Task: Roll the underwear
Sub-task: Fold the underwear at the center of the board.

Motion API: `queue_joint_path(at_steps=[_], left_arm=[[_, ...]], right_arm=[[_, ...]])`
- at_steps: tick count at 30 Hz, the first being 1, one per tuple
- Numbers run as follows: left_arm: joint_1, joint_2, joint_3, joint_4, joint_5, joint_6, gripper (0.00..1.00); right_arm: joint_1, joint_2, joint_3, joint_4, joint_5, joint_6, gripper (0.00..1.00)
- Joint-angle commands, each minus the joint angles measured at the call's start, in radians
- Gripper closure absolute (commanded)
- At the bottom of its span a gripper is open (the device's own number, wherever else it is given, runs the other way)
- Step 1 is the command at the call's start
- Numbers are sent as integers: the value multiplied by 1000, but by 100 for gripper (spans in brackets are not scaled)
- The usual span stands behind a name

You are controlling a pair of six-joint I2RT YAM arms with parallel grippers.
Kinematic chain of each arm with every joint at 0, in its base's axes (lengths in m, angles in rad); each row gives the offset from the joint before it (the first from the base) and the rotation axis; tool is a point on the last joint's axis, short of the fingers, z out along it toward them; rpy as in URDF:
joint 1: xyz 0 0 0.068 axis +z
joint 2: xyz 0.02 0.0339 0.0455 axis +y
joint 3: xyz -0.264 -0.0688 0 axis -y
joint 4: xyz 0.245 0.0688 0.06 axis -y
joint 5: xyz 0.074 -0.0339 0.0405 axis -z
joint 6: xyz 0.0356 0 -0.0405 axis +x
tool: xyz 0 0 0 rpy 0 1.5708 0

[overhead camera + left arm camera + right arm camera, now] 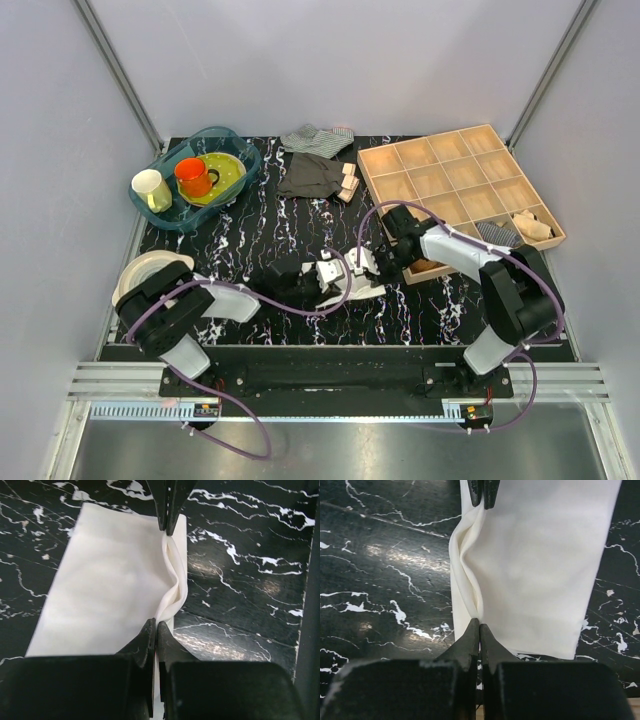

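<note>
We see the underwear (pixel 110 590) flat on the black marbled table (pixel 250 225), central, toward the near edge. Our left gripper (pixel 156 629) and right gripper (pixel 479 626) both pinch its bunched edge, fingers closed.

- Black, white-veined tabletop (pixel 260 215).
- Far left: blue see-through basin (pixel 252 158).
- Far middle: striped cloth (pixel 318 139), dark grey garment (pixel 310 176) just in front of it, wooden blocks (pixel 348 183) beside.
- Right: wooden compartment tray (pixel 440 180).
- Near middle: white underwear (pixel 105 595), one edge bunched.
- Near left: white plate (pixel 140 268).
</note>
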Motion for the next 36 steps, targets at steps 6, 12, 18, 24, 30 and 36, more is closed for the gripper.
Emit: queue_joint_path(at_steps=[6,12,18,24,30,36], left_arm=[[97,18,113,-31,99,-10,100],[156,94,215,-114,147,10,100],[189,157,282,-186,175,21,100],[198,193,310,-226,170,13,100],[201,187,331,-227,86,-37,91],[199,130,336,-235,-92,-135,72]], right_arm=[[-38,90,135,14,33,91,99],[-52,154,192,43,64,153,99],[-57,186,212,66,93,202,98],[-61,179,217,112,123,280,94],[-63,166,215,160,140,361,86],[-63,143,197,240,197,478,74]])
